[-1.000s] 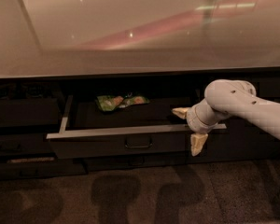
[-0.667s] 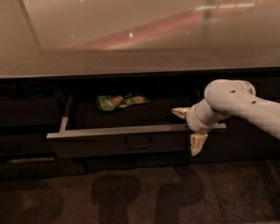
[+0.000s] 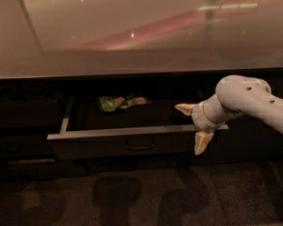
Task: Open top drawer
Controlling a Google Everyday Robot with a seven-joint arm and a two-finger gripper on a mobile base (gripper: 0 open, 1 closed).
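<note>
The top drawer [image 3: 99, 147] stands pulled out from under the counter, with a pale rim along its dark front and a small bar handle [image 3: 140, 145] at the centre. My gripper [image 3: 193, 125] is at the drawer's right end and is open. One pale fingertip [image 3: 185, 108] points into the drawer, and the other [image 3: 201, 142] hangs in front of the drawer face, so the front rim lies between them. The white arm [image 3: 247, 100] comes in from the right.
A green snack bag [image 3: 121, 102] lies inside the drawer near its back. A glossy countertop [image 3: 132, 36] overhangs the drawers. Darker shut drawers [image 3: 23, 117] stack at the left. Dark patterned carpet [image 3: 132, 197] lies below.
</note>
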